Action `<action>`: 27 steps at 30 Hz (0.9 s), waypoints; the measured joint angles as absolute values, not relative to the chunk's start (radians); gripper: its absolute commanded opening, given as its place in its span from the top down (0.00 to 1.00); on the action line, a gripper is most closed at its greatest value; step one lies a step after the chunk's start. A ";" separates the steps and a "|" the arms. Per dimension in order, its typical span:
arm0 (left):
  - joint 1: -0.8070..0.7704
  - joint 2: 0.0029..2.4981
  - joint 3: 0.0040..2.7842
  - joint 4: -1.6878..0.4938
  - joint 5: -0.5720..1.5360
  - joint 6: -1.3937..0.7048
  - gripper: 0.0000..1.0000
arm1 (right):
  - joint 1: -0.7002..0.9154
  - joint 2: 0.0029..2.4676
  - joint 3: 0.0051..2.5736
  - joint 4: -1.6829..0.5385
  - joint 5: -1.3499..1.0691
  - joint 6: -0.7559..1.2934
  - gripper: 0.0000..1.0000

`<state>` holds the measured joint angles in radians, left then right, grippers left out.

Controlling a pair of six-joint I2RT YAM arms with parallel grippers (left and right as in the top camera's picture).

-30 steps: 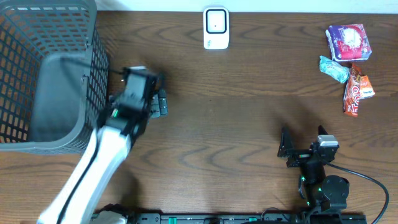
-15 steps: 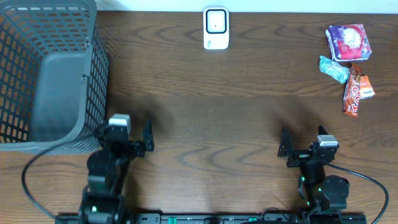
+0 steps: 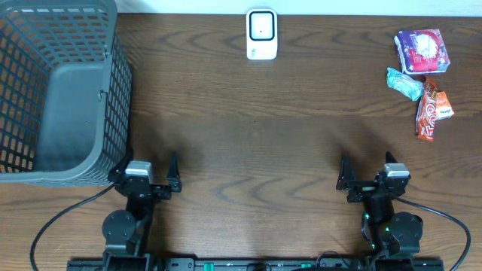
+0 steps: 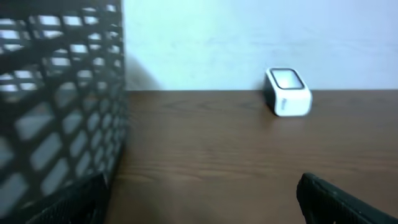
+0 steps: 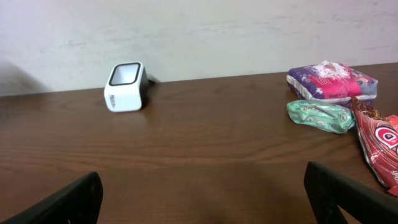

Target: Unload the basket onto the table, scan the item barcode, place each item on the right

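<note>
The white barcode scanner stands at the far middle of the table; it shows too in the left wrist view and the right wrist view. Four items lie at the far right: a purple and pink pack, a green packet, a red snack bag and a small orange packet. My left gripper rests open at the near left, holding nothing. My right gripper rests open at the near right, with only bare table between its fingers.
A dark grey mesh basket fills the far left corner, and its wall stands close on the left of my left gripper. Brown wood table runs between the grippers and the scanner. A pale wall backs the table.
My left arm has drawn back from beside the basket to the table's near edge, still open. The right arm and the items have not moved.
</note>
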<state>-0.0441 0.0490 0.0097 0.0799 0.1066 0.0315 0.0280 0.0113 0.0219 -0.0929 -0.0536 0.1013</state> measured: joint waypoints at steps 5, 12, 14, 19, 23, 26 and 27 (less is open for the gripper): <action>-0.012 0.013 0.009 0.092 0.107 0.031 0.02 | 0.028 0.011 0.022 -0.093 -0.054 0.101 0.01; -0.008 0.010 0.008 0.145 0.106 0.031 0.02 | 0.028 0.011 0.022 -0.093 -0.054 0.101 0.01; -0.008 0.010 0.008 0.107 0.106 0.031 0.02 | 0.028 0.011 0.022 -0.093 -0.054 0.101 0.01; -0.008 0.011 0.008 -0.005 0.100 0.033 0.02 | 0.028 0.011 0.021 -0.092 -0.053 0.101 0.01; -0.008 0.011 0.012 -0.016 0.099 0.034 0.02 | 0.028 0.011 0.021 -0.093 -0.054 0.101 0.01; -0.008 0.011 0.012 -0.017 0.099 0.034 0.02 | 0.028 0.011 0.021 -0.093 -0.054 0.101 0.01; -0.008 0.011 0.012 -0.017 0.099 0.034 0.02 | 0.028 0.011 0.021 -0.093 -0.054 0.101 0.01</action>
